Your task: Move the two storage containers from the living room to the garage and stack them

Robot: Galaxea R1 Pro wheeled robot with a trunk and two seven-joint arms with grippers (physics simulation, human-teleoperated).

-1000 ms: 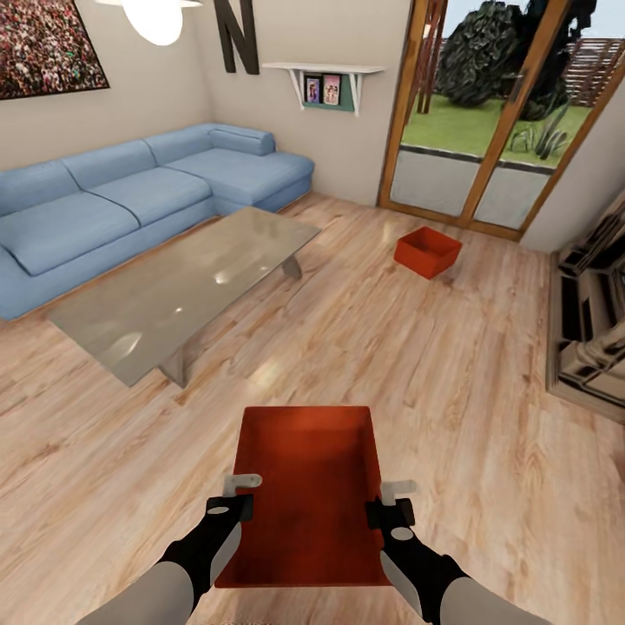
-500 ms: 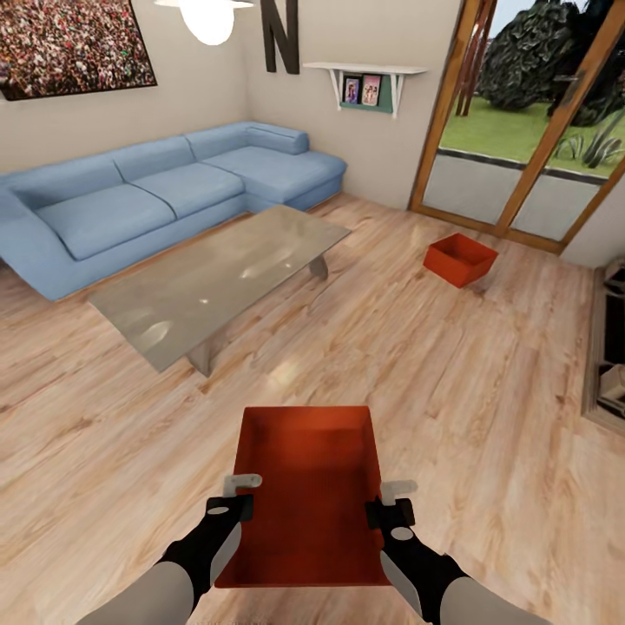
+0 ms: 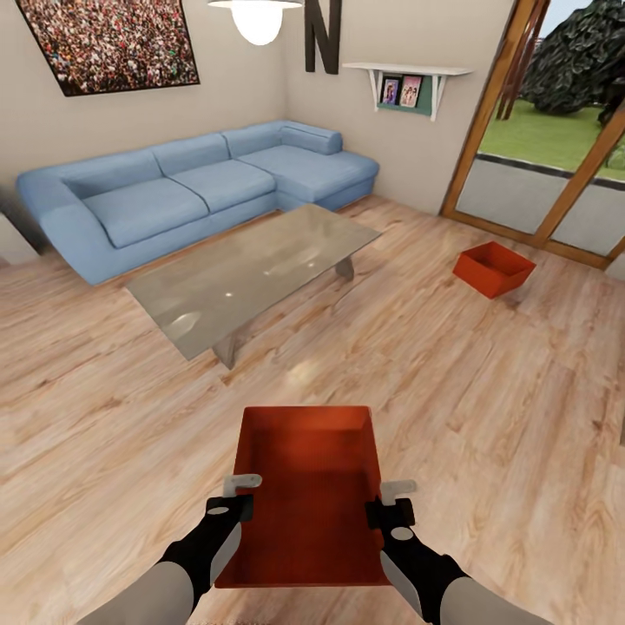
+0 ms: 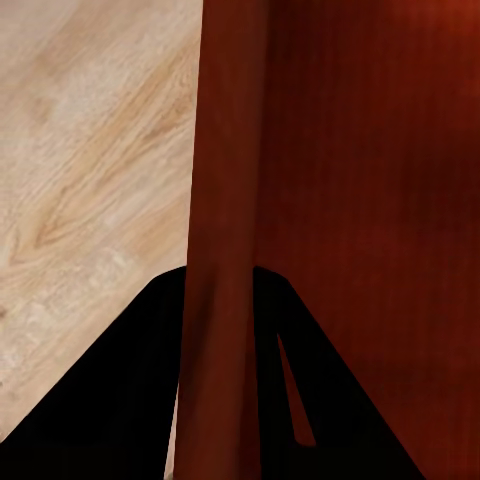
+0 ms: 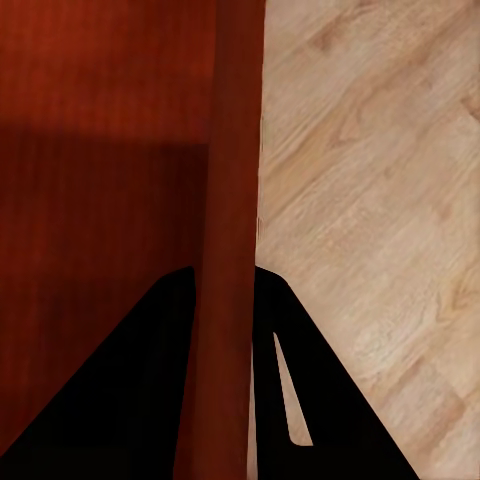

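Holding a red bin over the wood floor, the left gripper pinches the bin's left wall and the right gripper pinches its right wall. Another red bin sits on the floor near the glass doors.

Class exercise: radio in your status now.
Left gripper, right gripper clamp held container walls. Second container on wood floor by glass doors. Coffee table and sofa ahead.
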